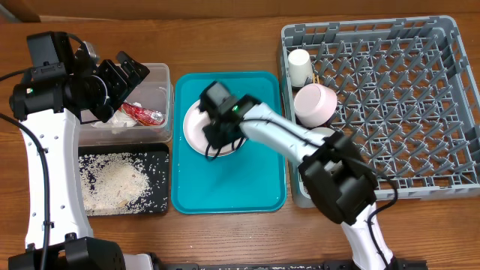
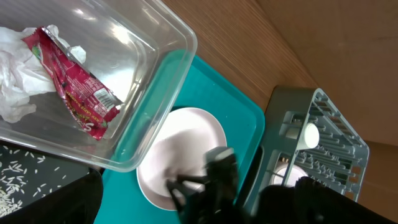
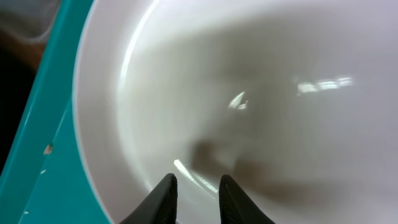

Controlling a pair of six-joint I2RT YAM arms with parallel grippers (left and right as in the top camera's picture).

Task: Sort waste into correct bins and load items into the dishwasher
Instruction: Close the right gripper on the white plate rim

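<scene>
right arm (image 1: pixel 279 135) stretched over teal tray (image 1: pixel 225 191), end effector (image 3: pixel 196 186) low over plate (image 3: pixel 261 87).

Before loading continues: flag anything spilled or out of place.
Only a few pale specks, possibly rice, lie on the teal tray beside the pink plate. The bulk of the rice sits in the black tray.

No legible text, brand, number or sign noted in any view; only candidate is faint pale print on the red wrapper (image 2: pixel 74 93) lying inside the clear tub (image 2: pixel 188 45), too blurred and crinkled to read.
</scene>
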